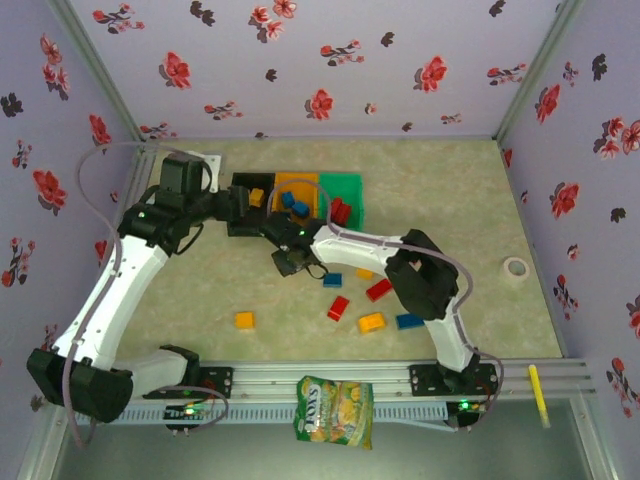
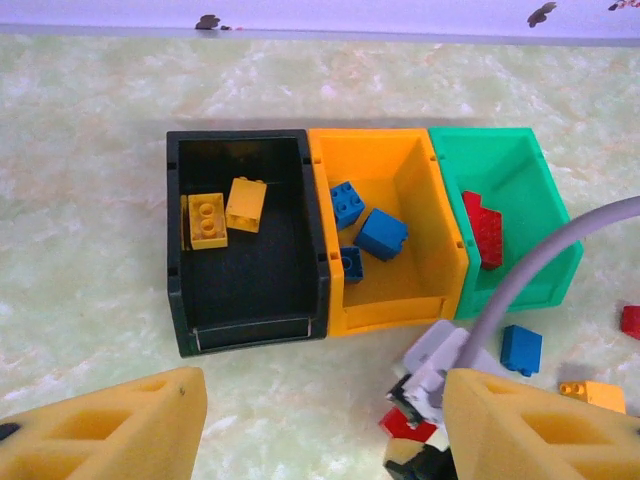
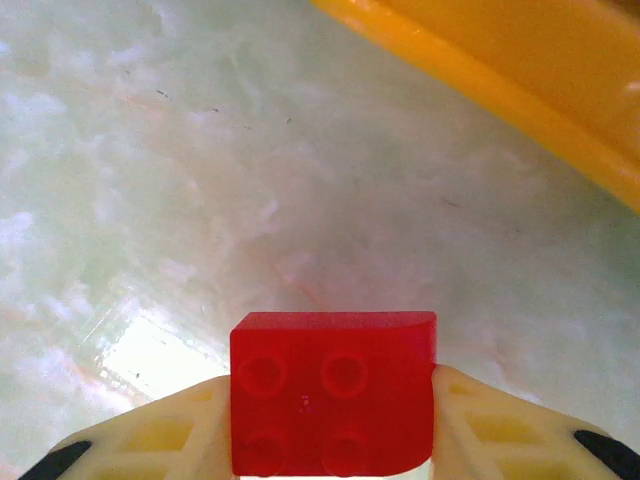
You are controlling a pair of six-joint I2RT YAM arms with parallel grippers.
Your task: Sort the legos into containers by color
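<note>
Your right gripper [image 3: 335, 432] is clenched on a red brick [image 3: 333, 380], one pale finger [image 3: 185, 435] pressed to each side and the studded face turned toward the wrist camera. The brick hangs just above the marbled tabletop [image 3: 200, 150], with the orange bin [image 3: 500, 85] close by at the upper right. From above, that gripper [image 1: 290, 262] sits just in front of the row of bins, nearest the black bin [image 1: 240, 186] and the orange one. Your left gripper [image 2: 320, 440] hovers at the left end of the same row with its jaws apart and nothing between the fingers [image 2: 110, 430]; you can see bare table in the gap. Below it, the black bin holds two yellow-orange bricks [image 2: 207, 220] lying side by side, the orange bin holds three blue bricks [image 2: 382, 234], and the green bin [image 2: 545, 200] holds red bricks [image 2: 485, 230] against its left wall. Several legos lie loose on the table in front of the bins: a blue brick [image 1: 332, 280], two more red ones [image 1: 338, 307], a yellow-orange brick [image 1: 371, 322] beside another blue one [image 1: 409, 321], and a lone yellow-orange brick [image 1: 244, 320] off to the left. A snack bag [image 1: 335, 410] hangs at the near rail, and a white tape roll [image 1: 515, 268] rests well apart on the right.
</note>
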